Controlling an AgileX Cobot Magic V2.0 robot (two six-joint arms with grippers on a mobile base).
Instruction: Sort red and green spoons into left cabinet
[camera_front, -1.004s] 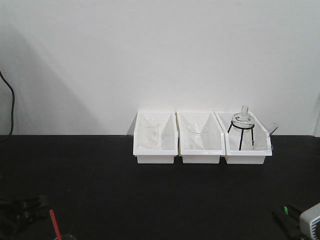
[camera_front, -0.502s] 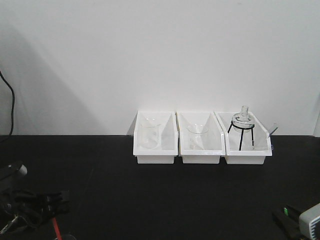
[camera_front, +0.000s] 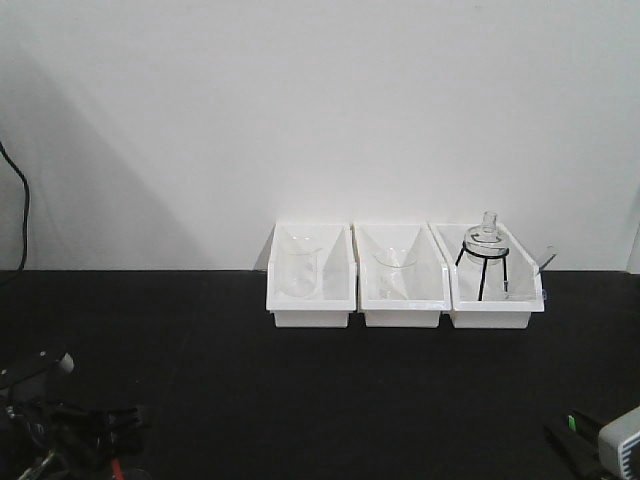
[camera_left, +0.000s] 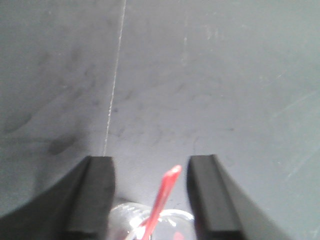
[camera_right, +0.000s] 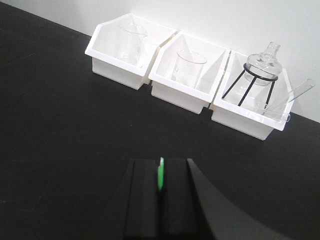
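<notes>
The red spoon (camera_left: 165, 192) stands handle-up in a clear glass beaker (camera_left: 131, 218) at the table's front left. My left gripper (camera_left: 151, 160) is open, with one finger on each side of the red handle and not touching it. In the front view this gripper (camera_front: 75, 430) is low at the bottom left, and only a bit of the red spoon (camera_front: 118, 467) shows. My right gripper (camera_right: 160, 161) is shut on the green spoon (camera_right: 160, 180), whose thin edge sticks out between the fingers. It sits at the front right (camera_front: 585, 445). The left cabinet is out of view.
Three white open bins stand in a row at the back against the wall. The left bin (camera_front: 310, 300) and the middle bin (camera_front: 402, 300) each hold a glass beaker. The right bin (camera_front: 495, 302) holds a round flask on a black tripod and a test tube.
My left gripper has moved right and down over the beaker, so its fingers now flank the red spoon and hide most of it in the front view. The right gripper has not moved.
</notes>
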